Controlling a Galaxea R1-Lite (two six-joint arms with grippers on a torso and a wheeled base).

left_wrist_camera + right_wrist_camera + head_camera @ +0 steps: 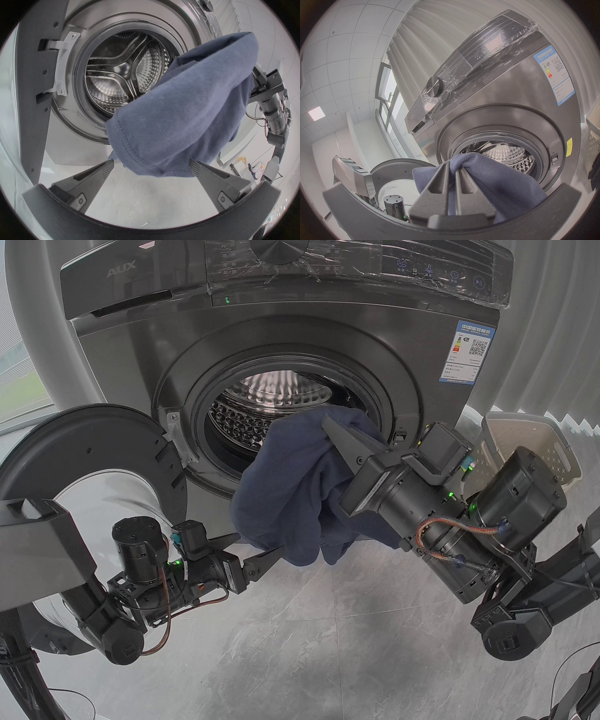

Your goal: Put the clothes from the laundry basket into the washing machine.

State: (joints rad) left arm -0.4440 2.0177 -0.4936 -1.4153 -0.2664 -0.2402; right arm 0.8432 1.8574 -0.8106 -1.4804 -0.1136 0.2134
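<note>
The black right gripper (pixel 331 427) clamped a navy cotton garment (pixel 287 490) whose drooping hem might snag on the grey washing machine (pixel 187 359); the left gripper (pixel 259 546) gaped.

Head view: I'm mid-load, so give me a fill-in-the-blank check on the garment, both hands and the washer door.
The right hand is ____ on the dark blue garment.
The left hand, below the garment's hem, has its fingers ____.
Most of the garment hangs ____ the drum, before its opening.
The washing machine door is swung open to the robot's ____.
Missing words: shut; open; outside; left.
</note>
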